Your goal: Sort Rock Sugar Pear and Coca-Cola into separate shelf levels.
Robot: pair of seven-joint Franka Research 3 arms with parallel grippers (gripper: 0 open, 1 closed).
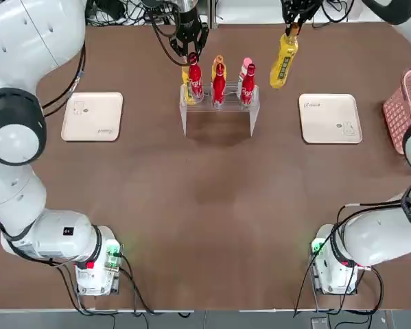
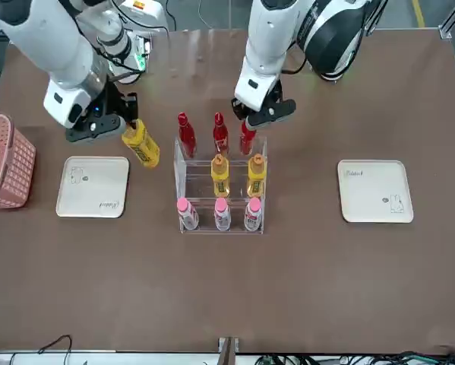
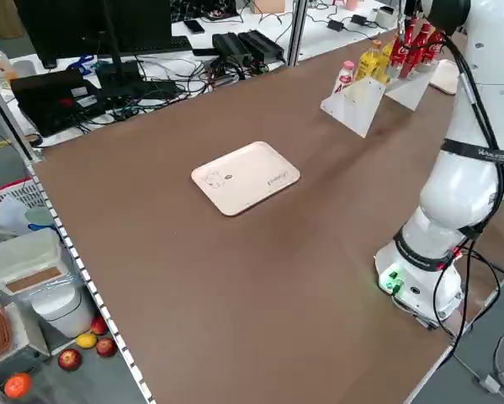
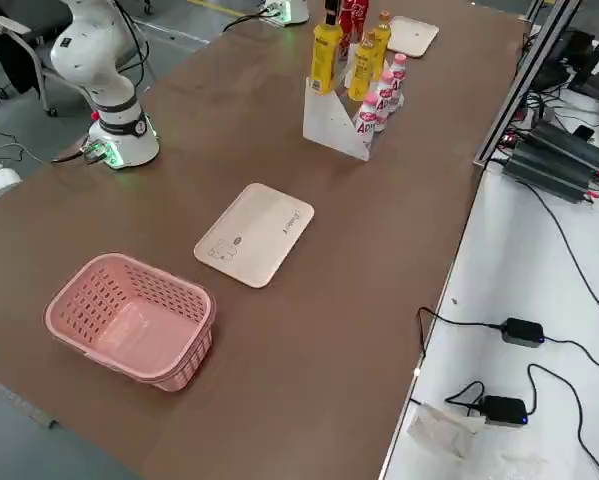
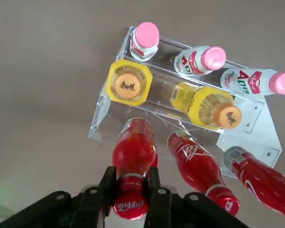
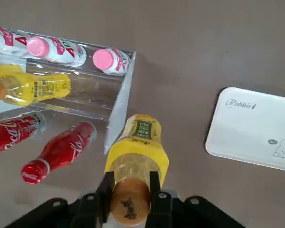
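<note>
Red Coca-Cola (image 2: 186, 135) fills my top shelf level (image 2: 219, 152); left fingers (image 2: 249, 122) clamp the third's cap. Two Rock Sugar Pear (image 2: 220, 173) sit mid-tier; right fingers (image 2: 125, 125) grip the last (image 2: 141, 144), hovering centre-right, unplaced.

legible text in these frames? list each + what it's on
"Coca-Cola" (white script): cap of the red Coca-Cola bottle held by the left gripper.
"AD": labels of the pink-capped white bottles.
"Rabbiri", roughly: corner of the white tray.
Unreadable: the label on the yellow Rock Sugar Pear bottle in the right gripper, its cap print, and the mark on the other tray.
</note>
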